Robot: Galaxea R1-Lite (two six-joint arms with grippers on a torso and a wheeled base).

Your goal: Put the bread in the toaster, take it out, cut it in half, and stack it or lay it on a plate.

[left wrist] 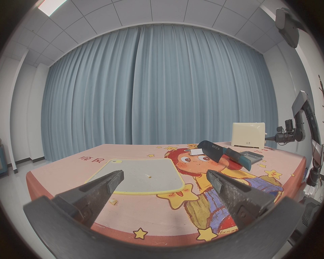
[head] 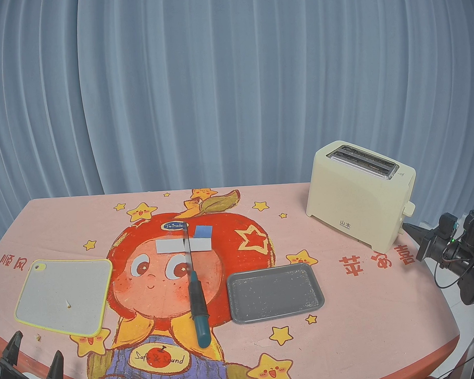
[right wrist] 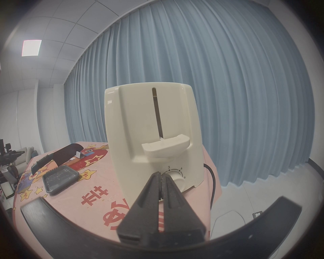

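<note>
Hovering at the near left edge of the pink cartoon-printed tablecloth, the left gripper has its dark fingers spread wide apart, with nothing between them. Just beyond it lies a grey square cutting board with a yellow rim, a pale crumb on its surface. To the board's right a knife with a teal handle and dark blade stands on edge, handle nearest me, its far end crossing a small white-and-blue block. Beside the knife handle sits a dark grey rectangular metal tray. Farther back on the right stands a cream two-slot toaster; its lever sits at the bottom of its track, and I cannot tell what is inside the slots. The right gripper, fingers pressed together, points at the toaster's lever end just under the lever, near the dial. A blue-grey curtain hangs behind.
</note>
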